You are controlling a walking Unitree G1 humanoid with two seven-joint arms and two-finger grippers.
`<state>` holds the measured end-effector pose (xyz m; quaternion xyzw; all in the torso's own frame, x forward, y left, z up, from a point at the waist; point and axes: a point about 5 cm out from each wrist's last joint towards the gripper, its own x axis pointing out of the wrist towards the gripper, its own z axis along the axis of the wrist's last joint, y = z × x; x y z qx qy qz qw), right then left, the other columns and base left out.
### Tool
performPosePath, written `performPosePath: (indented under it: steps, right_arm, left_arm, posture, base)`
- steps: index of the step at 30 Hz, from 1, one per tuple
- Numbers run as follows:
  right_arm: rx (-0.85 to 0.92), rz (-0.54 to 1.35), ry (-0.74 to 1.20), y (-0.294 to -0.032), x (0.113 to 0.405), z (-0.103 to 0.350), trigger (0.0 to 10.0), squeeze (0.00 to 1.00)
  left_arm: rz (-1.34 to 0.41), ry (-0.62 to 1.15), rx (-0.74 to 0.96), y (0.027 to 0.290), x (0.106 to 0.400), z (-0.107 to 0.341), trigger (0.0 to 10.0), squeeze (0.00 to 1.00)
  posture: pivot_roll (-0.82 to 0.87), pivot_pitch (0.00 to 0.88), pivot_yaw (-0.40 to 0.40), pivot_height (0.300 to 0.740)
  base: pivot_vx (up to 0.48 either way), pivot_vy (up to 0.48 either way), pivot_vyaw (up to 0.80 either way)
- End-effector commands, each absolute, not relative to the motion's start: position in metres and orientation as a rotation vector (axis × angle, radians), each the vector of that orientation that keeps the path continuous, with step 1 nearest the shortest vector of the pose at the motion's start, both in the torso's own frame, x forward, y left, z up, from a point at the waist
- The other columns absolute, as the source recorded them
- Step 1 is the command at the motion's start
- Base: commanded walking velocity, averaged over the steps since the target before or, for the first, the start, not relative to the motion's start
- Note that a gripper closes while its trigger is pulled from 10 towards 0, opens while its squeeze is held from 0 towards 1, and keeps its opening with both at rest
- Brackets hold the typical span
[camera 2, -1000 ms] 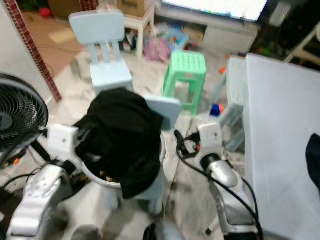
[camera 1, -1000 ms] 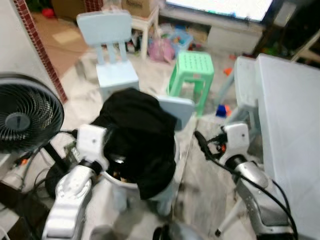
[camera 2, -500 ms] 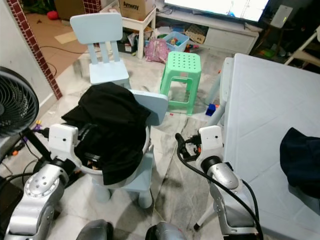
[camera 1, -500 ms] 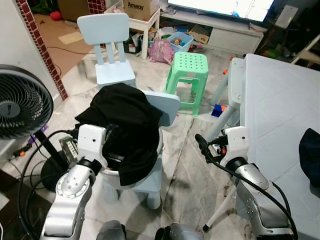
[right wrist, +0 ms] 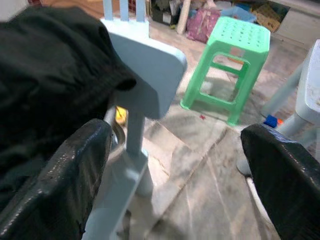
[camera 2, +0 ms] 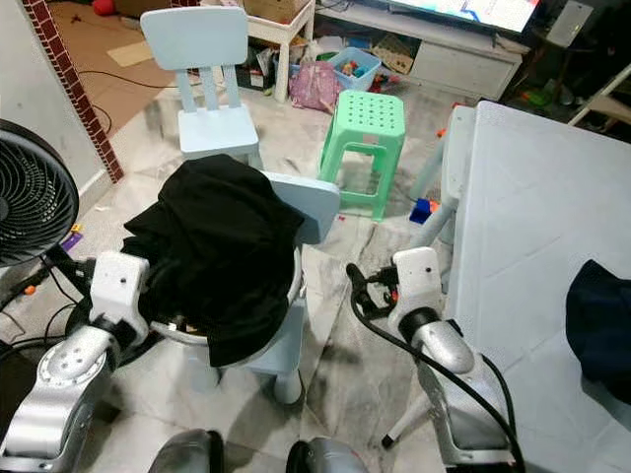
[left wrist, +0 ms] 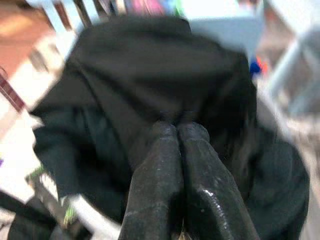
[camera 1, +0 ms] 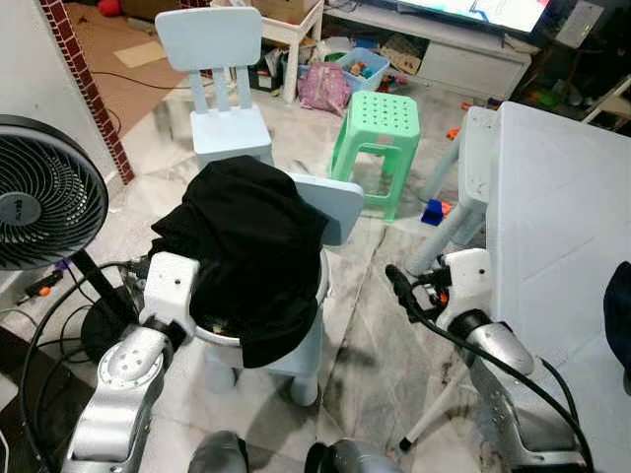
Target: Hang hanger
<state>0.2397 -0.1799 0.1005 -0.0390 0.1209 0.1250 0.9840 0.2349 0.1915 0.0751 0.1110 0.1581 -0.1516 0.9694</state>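
A crumpled black fabric garment [camera 1: 251, 246] lies heaped over the seat and backrest of a small pale-blue plastic chair [camera 1: 330, 207]; no hanger can be made out in it. The left end effector [left wrist: 176, 132] has its two black fingers pressed together, their tips against the dark cloth. The right end effector [right wrist: 175, 165] is spread wide, apart from the chair above the marbled tile floor [camera 1: 380, 315], near a green plastic stool [camera 1: 380, 128].

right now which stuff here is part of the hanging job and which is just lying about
For the job:
- black garment heaped over the small blue chair
- left gripper, fingers shut, at the garment
- right gripper, fingers open, beside the chair

Just lying about:
- green stool
- second blue chair
- fan
- white table
- toy bin

No hanger can be made out.
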Motion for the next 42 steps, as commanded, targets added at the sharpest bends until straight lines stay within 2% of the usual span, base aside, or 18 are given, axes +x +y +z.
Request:
performPosePath:
  steps: [1, 6, 11, 12, 13, 14, 20, 28, 29, 30, 31, 32, 42]
  right_arm:
    - [-0.088, 0.225, 0.263, -0.193, 0.233, 0.103, 10.0, 0.00]
    - [-0.098, 0.229, 0.309, -0.201, 0.216, 0.103, 10.0, 0.00]
    - [-0.078, 0.312, 0.355, -0.202, 0.190, 0.111, 10.0, 0.00]
    - [-0.066, 0.333, 0.364, -0.202, 0.183, 0.113, 10.0, 1.00]
    - [-0.058, 0.344, 0.370, -0.202, 0.179, 0.115, 10.0, 1.00]
    - [-0.055, 0.355, 0.376, -0.202, 0.176, 0.116, 10.0, 1.00]
    - [-0.036, 0.395, 0.412, -0.199, 0.159, 0.125, 10.0, 1.00]
    - [-0.034, 0.434, 0.444, -0.198, 0.150, 0.130, 10.0, 1.00]
    - [-0.034, 0.436, 0.447, -0.198, 0.150, 0.130, 10.0, 0.71]
    - [-0.033, 0.439, 0.448, -0.198, 0.150, 0.131, 10.0, 0.28]
    - [-0.031, 0.441, 0.450, -0.198, 0.150, 0.131, 10.0, 0.28]
    - [-0.028, 0.446, 0.452, -0.197, 0.150, 0.131, 10.0, 0.00]
    - [0.047, 0.605, 0.494, -0.181, 0.149, 0.129, 10.0, 0.00]
  left_arm:
    - [-0.350, 0.396, 0.257, 0.195, 0.225, 0.059, 10.0, 0.00]
    - [-0.436, 0.479, 0.348, 0.213, 0.215, 0.038, 10.0, 0.00]
    - [-0.446, 0.433, 0.448, 0.222, 0.224, 0.040, 10.0, 0.00]
    - [-0.435, 0.414, 0.445, 0.223, 0.228, 0.042, 10.0, 0.84]
    - [-0.425, 0.406, 0.441, 0.224, 0.230, 0.043, 10.0, 0.84]
    - [-0.411, 0.397, 0.439, 0.225, 0.233, 0.044, 10.0, 1.00]
    - [-0.424, 0.323, 0.450, 0.222, 0.250, 0.046, 10.0, 1.00]
    - [-0.456, 0.323, 0.485, 0.219, 0.259, 0.041, 10.0, 1.00]
    - [-0.459, 0.322, 0.495, 0.220, 0.259, 0.041, 10.0, 1.00]
    - [-0.464, 0.319, 0.506, 0.220, 0.260, 0.041, 10.0, 1.00]
    - [-0.467, 0.316, 0.513, 0.220, 0.260, 0.041, 10.0, 1.00]
    - [-0.466, 0.311, 0.522, 0.221, 0.261, 0.042, 10.0, 1.00]
    - [-0.437, 0.253, 0.664, 0.234, 0.268, 0.047, 10.0, 1.00]
  posture:
    - [0.00, 0.158, -0.121, 0.740]
    - [-0.04, 0.210, -0.133, 0.740]
    - [-0.10, 0.258, -0.160, 0.740]
    - [-0.11, 0.266, -0.165, 0.740]
    - [-0.11, 0.266, -0.168, 0.740]
    - [-0.11, 0.266, -0.168, 0.740]
    - [-0.16, 0.295, -0.192, 0.740]
    - [-0.18, 0.310, -0.204, 0.740]
    - [-0.18, 0.310, -0.204, 0.740]
    - [-0.18, 0.310, -0.204, 0.740]
    - [-0.18, 0.310, -0.204, 0.740]
    - [-0.17, 0.306, -0.203, 0.740]
    - [-0.15, 0.284, -0.202, 0.740]
  base:
    - [0.000, 0.000, 0.00]
    - [0.000, 0.000, 0.00]
    - [0.000, 0.000, 0.00]
    - [0.000, 0.000, 0.00]
    - [0.000, 0.000, 0.00]
    - [0.000, 0.000, 0.00]
    - [0.000, 0.000, 0.00]
    - [0.000, 0.000, 0.00]
    - [0.000, 0.000, 0.00]
    - [0.000, 0.000, 0.00]
    - [0.000, 0.000, 0.00]
    - [0.000, 0.000, 0.00]
    - [0.000, 0.000, 0.00]
